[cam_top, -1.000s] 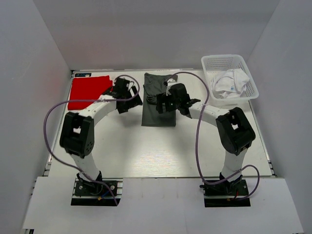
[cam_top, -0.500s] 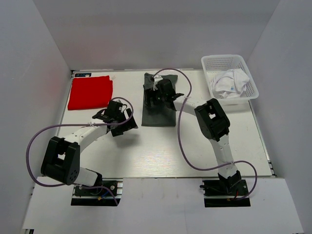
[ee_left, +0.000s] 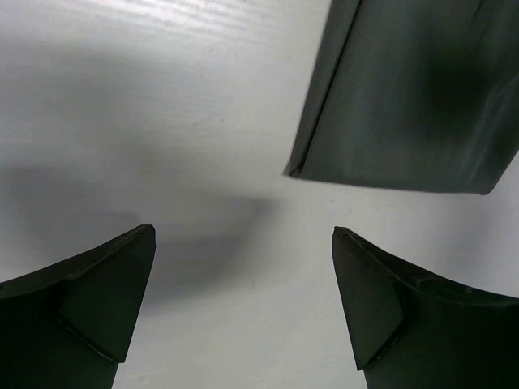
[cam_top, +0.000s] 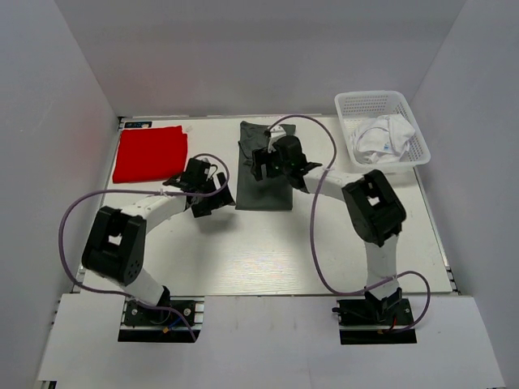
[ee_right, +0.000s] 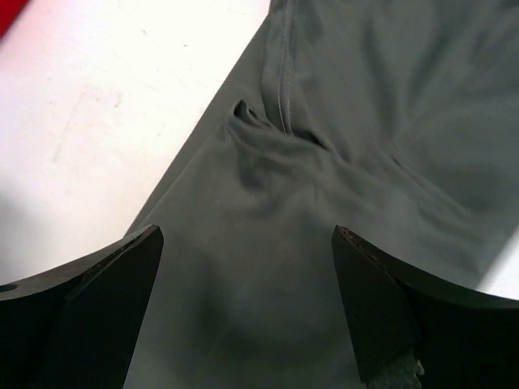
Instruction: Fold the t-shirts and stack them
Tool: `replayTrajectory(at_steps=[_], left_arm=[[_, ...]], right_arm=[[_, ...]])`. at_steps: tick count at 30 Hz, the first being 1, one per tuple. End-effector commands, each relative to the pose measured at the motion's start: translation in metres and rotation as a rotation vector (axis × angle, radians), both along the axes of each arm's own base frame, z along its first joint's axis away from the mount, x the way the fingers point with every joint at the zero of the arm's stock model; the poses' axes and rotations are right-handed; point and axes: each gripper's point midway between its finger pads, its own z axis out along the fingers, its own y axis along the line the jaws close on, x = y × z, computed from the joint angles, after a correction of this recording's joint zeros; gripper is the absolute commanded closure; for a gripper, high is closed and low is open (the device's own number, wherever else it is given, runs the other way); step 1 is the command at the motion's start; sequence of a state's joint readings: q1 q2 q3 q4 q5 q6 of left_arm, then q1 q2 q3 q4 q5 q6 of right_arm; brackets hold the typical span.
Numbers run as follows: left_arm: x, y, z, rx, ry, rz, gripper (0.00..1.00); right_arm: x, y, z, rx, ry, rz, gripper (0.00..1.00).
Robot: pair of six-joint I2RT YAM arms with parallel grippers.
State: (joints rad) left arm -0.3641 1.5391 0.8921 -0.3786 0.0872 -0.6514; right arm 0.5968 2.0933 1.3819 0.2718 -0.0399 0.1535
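Observation:
A dark grey-green t-shirt (cam_top: pixel 263 190) lies folded into a long strip in the middle of the table. A bright red t-shirt (cam_top: pixel 150 154) lies folded flat at the far left. White t-shirts (cam_top: pixel 379 138) are bunched in the basket. My left gripper (cam_top: pixel 208 191) is open and empty over bare table, just left of the grey shirt's near corner (ee_left: pixel 405 97). My right gripper (cam_top: pixel 272 162) is open and empty, low over the grey shirt (ee_right: pixel 268 243), near a small pucker (ee_right: pixel 259 130) by its seam.
A white mesh basket (cam_top: pixel 349 101) stands at the far right corner. White walls close in the table on the left, back and right. Purple cables loop from both arms over the table. A sliver of red cloth (ee_right: pixel 8 12) shows at the right wrist view's corner.
My left gripper moved toward the front and now sits beside the grey shirt's near left corner. My right gripper shifted over the grey shirt's far half. Both stayed open.

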Motion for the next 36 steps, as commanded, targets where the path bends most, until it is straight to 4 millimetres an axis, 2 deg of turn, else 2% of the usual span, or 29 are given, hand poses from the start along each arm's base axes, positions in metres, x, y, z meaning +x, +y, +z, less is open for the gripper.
replayTrajectory(at_steps=[1,2,4,5,6,7,8,10,12,13,14,15,16,18,22,24,27,29,31,33,36], left_arm=[[0.022,-0.018,0.004,-0.036,-0.043,-0.062,0.0],[0.024,-0.029,0.005,-0.063,-0.034,-0.092,0.0],[0.023,-0.038,-0.003,-0.068,-0.007,-0.125,0.0],[0.022,-0.043,-0.013,-0.067,0.02,-0.139,0.0],[0.02,-0.044,-0.018,-0.072,0.038,-0.145,0.0],[0.016,-0.047,-0.023,-0.067,0.052,-0.155,0.0],[0.018,-0.048,-0.024,-0.067,0.052,-0.155,0.0],[0.014,-0.052,-0.033,-0.047,0.068,-0.175,0.09],[0.015,-0.051,-0.033,-0.025,0.063,-0.17,0.2],[0.014,-0.045,-0.038,0.006,0.074,-0.155,0.22],[0.013,-0.047,-0.039,0.016,0.07,-0.157,0.26],[0.014,-0.045,-0.039,0.024,0.068,-0.152,0.35],[0.012,-0.041,-0.045,0.047,0.083,-0.143,0.38],[0.012,-0.04,-0.049,0.054,0.091,-0.13,0.41],[0.015,-0.037,-0.059,0.077,0.109,-0.111,0.48],[0.017,-0.038,-0.063,0.08,0.116,-0.111,0.53],[0.019,-0.039,-0.063,0.08,0.117,-0.111,0.63],[0.018,-0.04,-0.063,0.072,0.12,-0.116,0.78],[0.011,-0.037,-0.069,0.08,0.14,-0.117,0.91],[0.01,-0.039,-0.068,0.066,0.135,-0.123,1.0],[0.009,-0.038,-0.07,0.065,0.131,-0.123,1.0]], right_arm=[[0.001,-0.015,0.086,0.122,-0.155,-0.097,0.1],[-0.014,-0.034,0.067,0.086,-0.116,-0.144,0.1],[-0.027,-0.048,0.076,0.08,-0.093,-0.172,0.1],[-0.034,-0.057,0.067,0.054,-0.07,-0.198,0.1],[-0.046,-0.072,0.044,0.0,-0.003,-0.228,0.1],[-0.053,-0.077,0.052,0.01,-0.001,-0.24,0.1],[-0.064,-0.084,0.037,0.012,0.056,-0.271,0.1],[-0.093,-0.101,0.011,-0.026,0.141,-0.287,0.1],[-0.106,-0.106,0.006,0.009,0.198,-0.316,0.1],[-0.12,-0.112,-0.006,-0.004,0.232,-0.313,0.1],[-0.127,-0.11,-0.009,0.015,0.258,-0.311,0.1],[-0.133,-0.107,-0.008,0.035,0.275,-0.282,0.1],[-0.14,-0.104,-0.011,0.054,0.296,-0.268,0.1],[-0.146,-0.105,-0.018,0.062,0.316,-0.262,0.1],[-0.141,-0.102,-0.029,0.057,0.333,-0.271,0.14],[-0.137,-0.097,-0.027,0.067,0.334,-0.267,0.18],[-0.138,-0.095,-0.037,0.059,0.368,-0.263,0.28],[-0.14,-0.093,-0.039,0.062,0.373,-0.258,0.41],[-0.145,-0.095,-0.044,0.068,0.39,-0.267,0.5],[-0.146,-0.096,-0.048,0.076,0.39,-0.275,0.52],[-0.135,-0.096,-0.049,0.075,0.365,-0.3,0.53]])
